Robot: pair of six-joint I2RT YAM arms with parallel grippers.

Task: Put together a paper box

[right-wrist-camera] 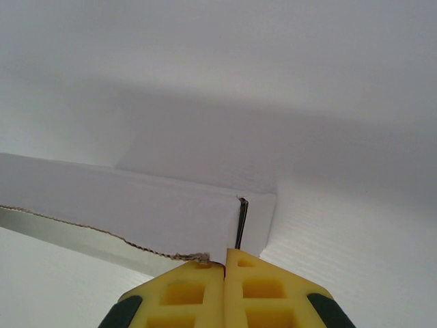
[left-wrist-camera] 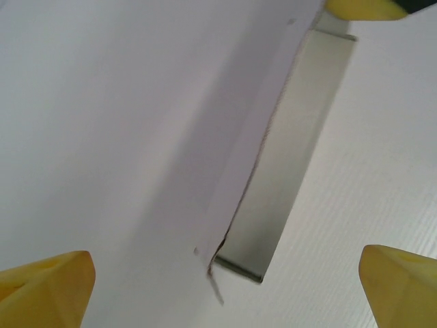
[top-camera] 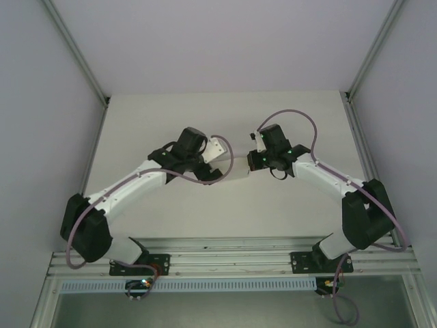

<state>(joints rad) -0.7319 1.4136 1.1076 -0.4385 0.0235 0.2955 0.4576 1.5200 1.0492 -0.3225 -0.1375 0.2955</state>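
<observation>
The paper box (left-wrist-camera: 136, 137) is plain white cardboard held above the white table, its long side wall (left-wrist-camera: 287, 171) in shadow. My left gripper (left-wrist-camera: 225, 294) hovers over it, open, with yellow fingertips (left-wrist-camera: 48, 290) spread wide on both sides. My right gripper (right-wrist-camera: 225, 263) is shut on the box's end, beside a corner slit (right-wrist-camera: 240, 222) and a ragged cardboard edge (right-wrist-camera: 102, 229). One of its yellow fingers (left-wrist-camera: 362, 7) shows at the box's far end in the left wrist view. In the top view, the left gripper (top-camera: 215, 164) and right gripper (top-camera: 254, 162) meet mid-table.
The white table (top-camera: 273, 212) is enclosed by pale walls with metal posts (top-camera: 102, 102) at the back corners. An aluminium rail (top-camera: 225, 263) carrying both arm bases runs along the near edge.
</observation>
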